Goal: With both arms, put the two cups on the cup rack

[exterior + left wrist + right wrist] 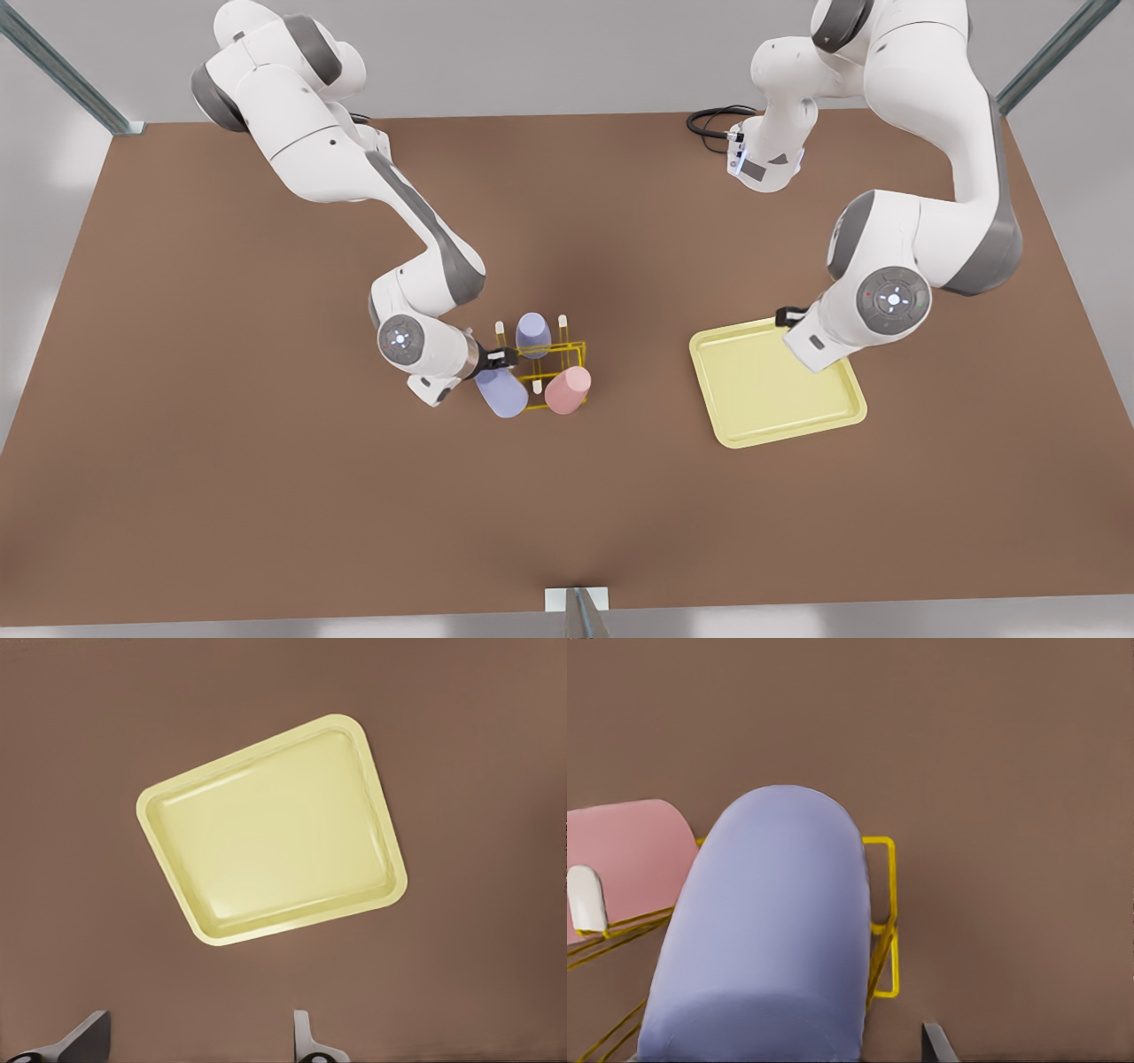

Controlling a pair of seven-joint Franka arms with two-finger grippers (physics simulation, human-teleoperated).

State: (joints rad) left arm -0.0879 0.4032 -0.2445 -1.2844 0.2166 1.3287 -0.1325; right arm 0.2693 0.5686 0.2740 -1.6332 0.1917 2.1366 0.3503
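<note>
The yellow wire cup rack [567,347] stands mid-table with cream pegs. A pale lavender cup [501,393] leans tilted at the rack's near corner toward the front view's left, and fills the right wrist view as the lavender cup [771,930]. The salmon pink cup [568,390] rests tilted on the rack beside it, seen again as the pink cup [625,850]. My right gripper [500,358] hovers right at the lavender cup; one fingertip [937,1045] shows, apart from the cup wall. My left gripper [199,1041] hangs open above the table near the tray, also the left gripper [787,316].
Another lavender cup [532,334] sits on a far peg of the rack. A pale-yellow square tray [842,416] lies on the front view's right, the same tray [168,806] below the left wrist. Brown table all around; a black cable [709,120] lies at the back.
</note>
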